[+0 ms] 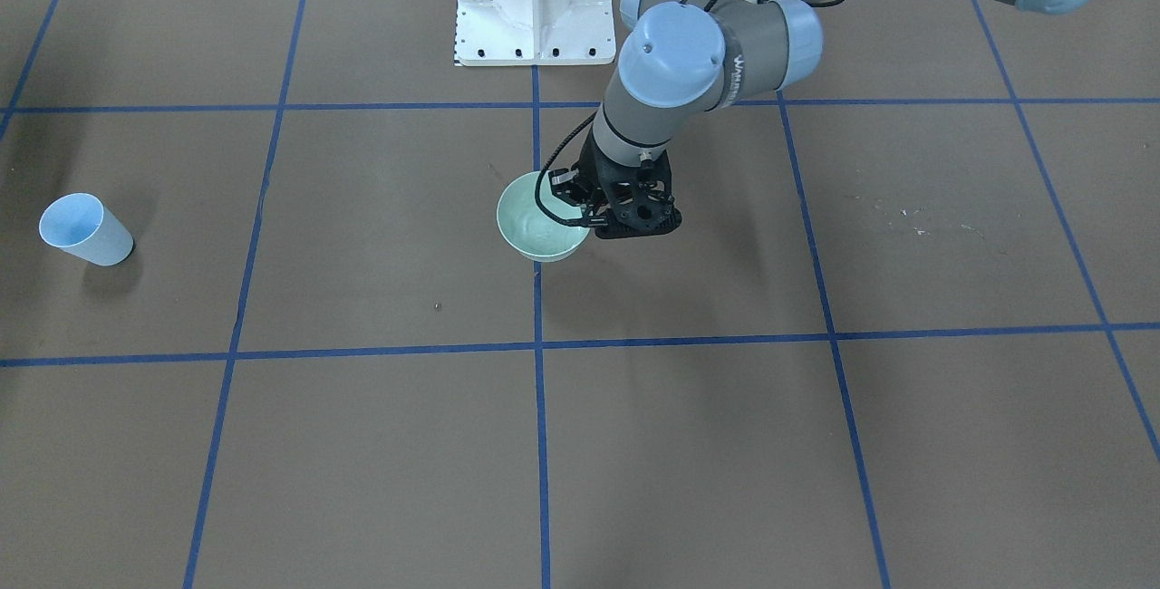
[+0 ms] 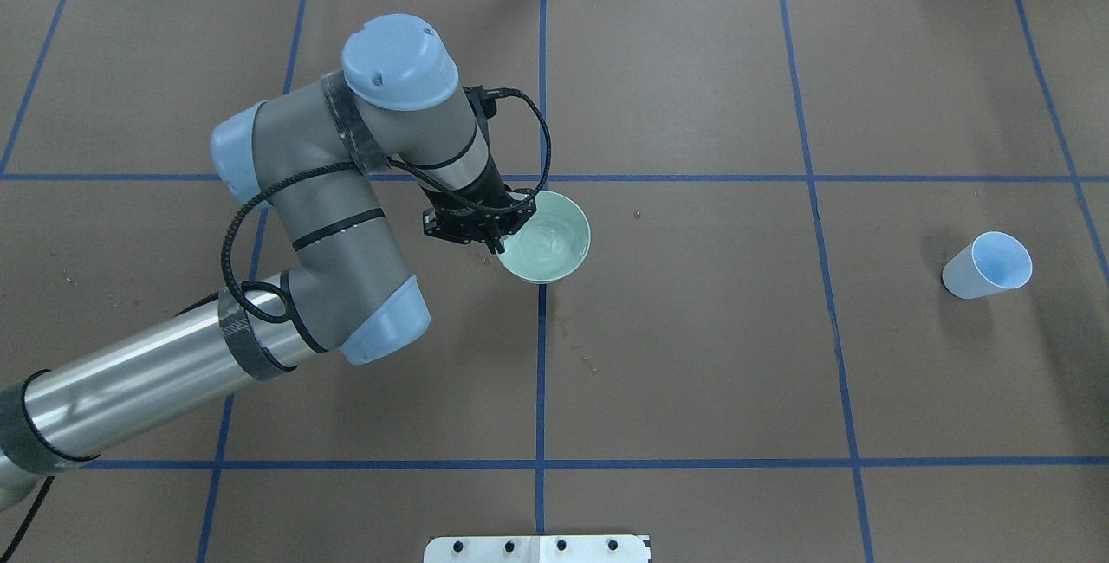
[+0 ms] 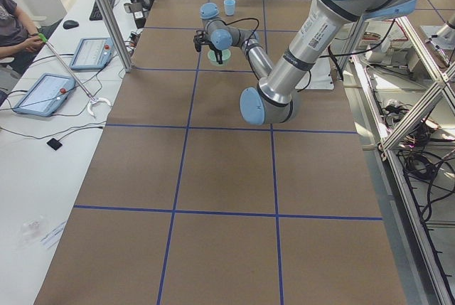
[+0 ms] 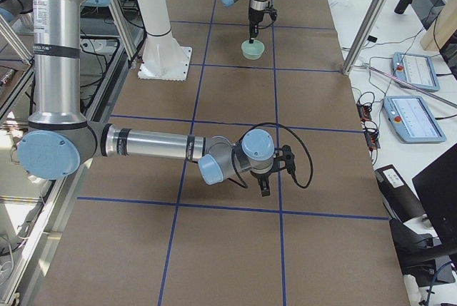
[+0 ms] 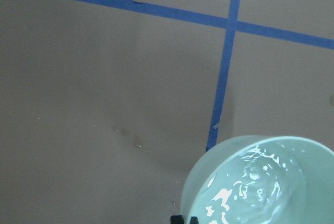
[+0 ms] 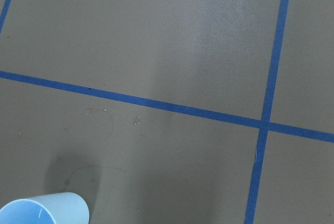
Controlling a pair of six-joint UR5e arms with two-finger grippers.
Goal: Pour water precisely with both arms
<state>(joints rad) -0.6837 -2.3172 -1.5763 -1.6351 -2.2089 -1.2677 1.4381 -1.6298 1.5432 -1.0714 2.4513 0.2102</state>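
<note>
A pale green bowl (image 2: 554,258) is held up above the table's middle, and the water (image 2: 548,236) in it shows as white rippling glints, clearest in the left wrist view (image 5: 250,187). My left gripper (image 2: 502,238) is shut on the bowl's rim on my left side; it also shows in the front view (image 1: 591,219), and a black fingertip (image 5: 181,219) shows at the rim. A light blue cup (image 2: 986,266) stands far to my right, also in the right wrist view (image 6: 44,211). My right gripper (image 4: 265,186) shows only in the exterior left and right views; I cannot tell whether it is open or shut.
Blue tape lines (image 2: 541,372) divide the brown table cover. A white pedestal base (image 1: 535,4) stands at my edge. Small wet spots (image 5: 136,141) lie beside the bowl. Tablets (image 3: 43,93) and a seated person (image 3: 18,20) are beyond the table's far side.
</note>
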